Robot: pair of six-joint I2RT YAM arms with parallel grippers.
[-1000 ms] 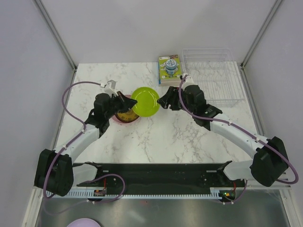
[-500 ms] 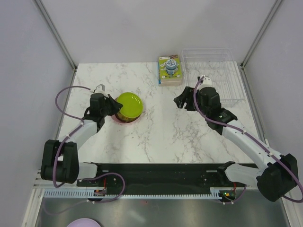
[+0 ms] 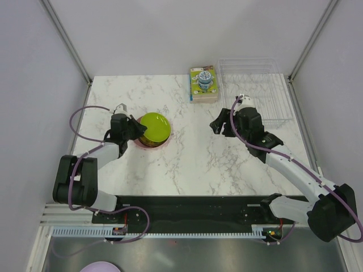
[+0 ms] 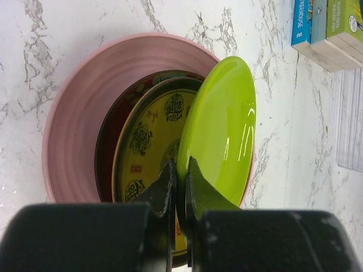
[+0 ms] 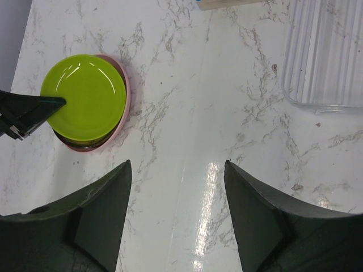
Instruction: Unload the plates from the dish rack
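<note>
**Plates stacked left of the dish rack, lime green one in the left pincer**

We see the left pincer (image 4: 180, 181) clamped on the near rim of the lime green plate (image 4: 218, 127), with only that thin edge between its two fingers. The plate is held at a tilt over the others, and we cannot tell whether its far rim touches them. Beneath it lies the yellow plate (image 4: 148, 136) with its dark pattern. The yellow plate is nested in the red plate (image 4: 105, 156), of which only a dark rim shows. Both sit inside the pink plate (image 4: 76, 110), the widest, which lies flat on the marble surface (image 3: 193, 156).

This stack lies well to the left of the dish rack (image 3: 255, 85) and nearer the arms than the rack is. The right pincer (image 5: 177, 167) hangs with its jaws wide apart and nothing between them. It is over bare surface between the stack and the rack, near the rack's near left corner. A printed box (image 3: 203, 84) lies just beside the rack's left side.
</note>
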